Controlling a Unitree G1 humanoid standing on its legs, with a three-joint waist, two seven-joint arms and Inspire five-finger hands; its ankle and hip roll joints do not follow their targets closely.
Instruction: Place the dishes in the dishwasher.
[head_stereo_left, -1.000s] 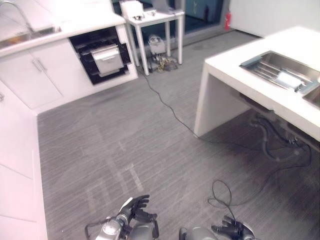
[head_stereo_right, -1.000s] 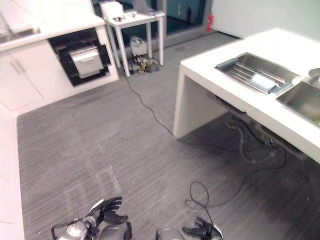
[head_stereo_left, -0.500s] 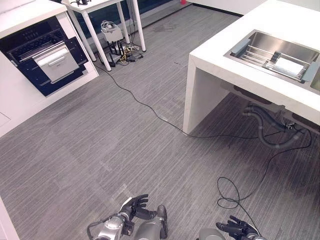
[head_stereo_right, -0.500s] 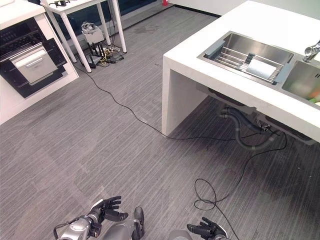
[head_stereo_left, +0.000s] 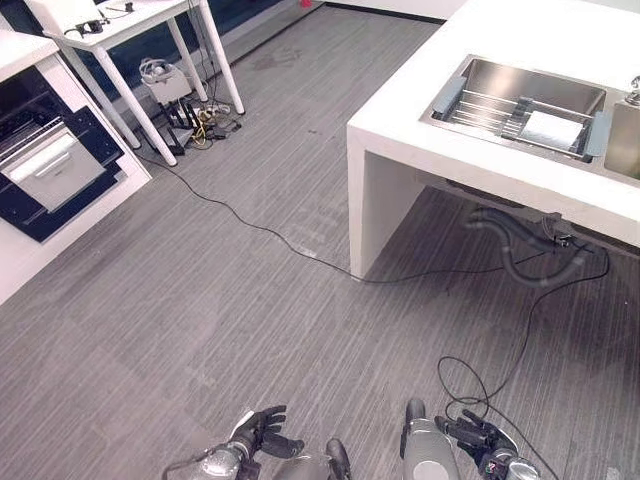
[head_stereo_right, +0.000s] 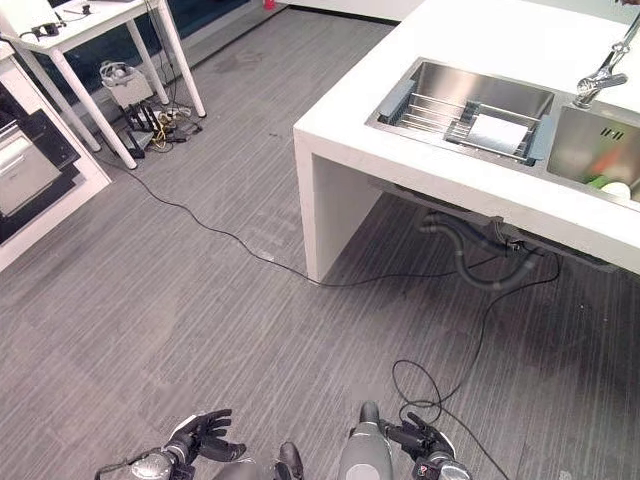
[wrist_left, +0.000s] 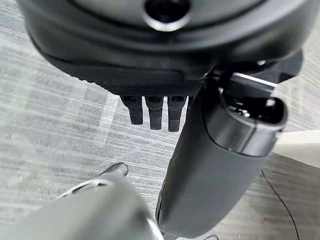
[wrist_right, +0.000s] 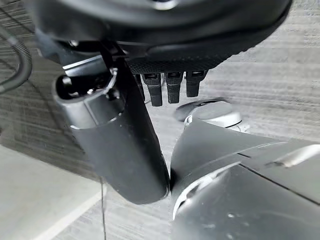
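Left hand (head_stereo_left: 258, 432) hung low at the near edge of the head views, fingers (wrist_left: 152, 111) straight and loose, holding nothing; its wrist view looked past them at bare floor. Right hand (head_stereo_left: 478, 438) hung likewise at lower right, fingers (wrist_right: 167, 86) straight and relaxed, nothing in them.

Under both hands: grey wood-grain floor (head_stereo_left: 230, 310), planks running on a diagonal across the views. A thin black cord (head_stereo_left: 260, 228) lay on it, running from under the small table to the foot of the worktop.

Right of centre: white worktop (head_stereo_left: 500, 40), a block with a square white leg at its near corner and grey drain pipes (head_stereo_left: 520, 250) beneath. Two steel basins were sunk into it. The nearer sink (head_stereo_right: 440, 85) carried a wire rack (head_stereo_right: 430, 112) across it, bars running along the sink's long side, with one white flat dish (head_stereo_right: 497, 131) lying on the rack's right end. Its long axis ran with the rack bars; which way it faced could not be told. The farther basin (head_stereo_right: 590, 140) had a tap (head_stereo_right: 600, 70) at its back edge and a small pale item with something green at its near right corner, too small to identify.

Far left: dishwasher (head_stereo_left: 40, 165) in white cabinets, dark cavity open, silver drawer front pulled out toward the room. Beside it, a white-legged table (head_stereo_left: 130, 25) with small gear under it.
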